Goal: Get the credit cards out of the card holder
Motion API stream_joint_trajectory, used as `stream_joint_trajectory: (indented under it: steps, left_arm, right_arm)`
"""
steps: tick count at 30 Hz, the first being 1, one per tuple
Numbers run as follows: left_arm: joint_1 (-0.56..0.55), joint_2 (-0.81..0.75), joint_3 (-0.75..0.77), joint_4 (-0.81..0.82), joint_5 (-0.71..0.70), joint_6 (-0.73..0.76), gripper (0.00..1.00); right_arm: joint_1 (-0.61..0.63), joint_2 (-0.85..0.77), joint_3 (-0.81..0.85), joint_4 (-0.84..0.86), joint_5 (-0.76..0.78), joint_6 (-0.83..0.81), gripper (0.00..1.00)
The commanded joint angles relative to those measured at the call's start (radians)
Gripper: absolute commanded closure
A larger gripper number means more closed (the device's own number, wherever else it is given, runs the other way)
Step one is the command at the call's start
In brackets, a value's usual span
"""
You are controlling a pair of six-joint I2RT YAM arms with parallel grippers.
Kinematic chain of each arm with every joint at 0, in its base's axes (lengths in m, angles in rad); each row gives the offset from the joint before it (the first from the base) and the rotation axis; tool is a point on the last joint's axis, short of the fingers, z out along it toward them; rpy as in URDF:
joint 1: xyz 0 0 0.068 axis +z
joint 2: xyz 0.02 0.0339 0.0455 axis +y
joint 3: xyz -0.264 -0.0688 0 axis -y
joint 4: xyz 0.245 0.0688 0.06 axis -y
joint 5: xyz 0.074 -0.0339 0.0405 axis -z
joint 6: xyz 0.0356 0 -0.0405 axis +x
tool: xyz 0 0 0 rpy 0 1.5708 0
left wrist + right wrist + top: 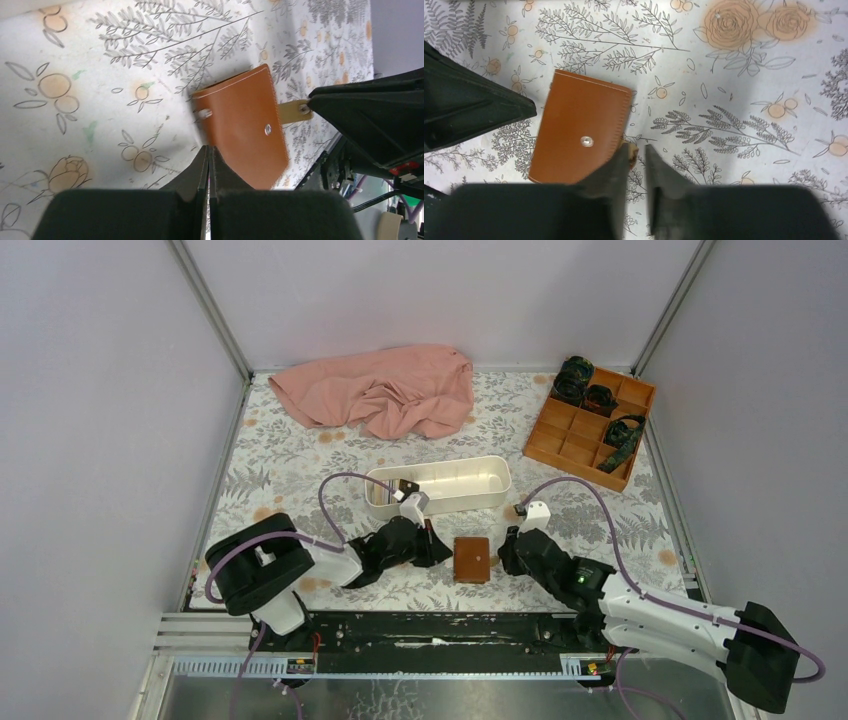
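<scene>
The card holder point(472, 558) is a brown leather wallet lying closed and flat on the floral cloth between my two grippers. No credit cards show; they are hidden or out of view. My left gripper point(440, 550) is shut and empty, its tips point(208, 150) at the wallet's point(240, 125) left edge. My right gripper point(505, 552) is narrowly open at the wallet's point(581, 135) right edge. The tan snap tab point(632, 149) lies against its left finger, and bare cloth shows between the fingertips. The tab point(292, 111) also shows in the left wrist view, touching the right gripper's tip.
A long white oval tray point(440, 485) stands just behind the wallet. An orange compartmented box point(590, 425) with dark items is at the back right. A pink cloth point(385, 390) is bunched at the back. The black rail point(440, 625) runs along the near edge.
</scene>
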Motion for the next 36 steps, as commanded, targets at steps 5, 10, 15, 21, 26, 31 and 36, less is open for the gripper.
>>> stream_joint_trajectory:
  steps: [5,10,15,21,26,31,36]
  left_arm:
    - [0.005,-0.010,-0.026,-0.056,-0.020,0.026,1.00]
    - [0.005,0.000,-0.036,-0.040,-0.019,0.021,1.00]
    - [0.006,-0.003,-0.041,-0.036,-0.020,0.021,1.00]
    - [0.005,-0.009,-0.042,-0.036,-0.019,0.023,1.00]
    - [0.006,-0.010,-0.050,-0.034,-0.018,0.023,1.00]
    - [0.006,-0.014,-0.058,-0.024,-0.016,0.020,1.00]
    - [0.005,-0.015,-0.074,0.000,-0.009,0.015,1.00]
  right_arm:
    - [-0.007,0.069,0.052,-0.037,0.033,-0.042,0.50]
    - [-0.007,0.059,0.084,-0.029,0.034,-0.071,0.49]
    - [-0.007,0.050,0.103,-0.025,0.026,-0.084,0.53]
    - [-0.007,0.113,0.076,0.000,0.021,-0.054,0.56]
    - [-0.007,0.112,0.036,0.035,0.014,-0.027,0.59]
    - [-0.007,0.106,0.016,0.034,0.018,-0.007,0.64]
    - [-0.007,0.105,0.020,-0.004,0.019,0.013,0.76]
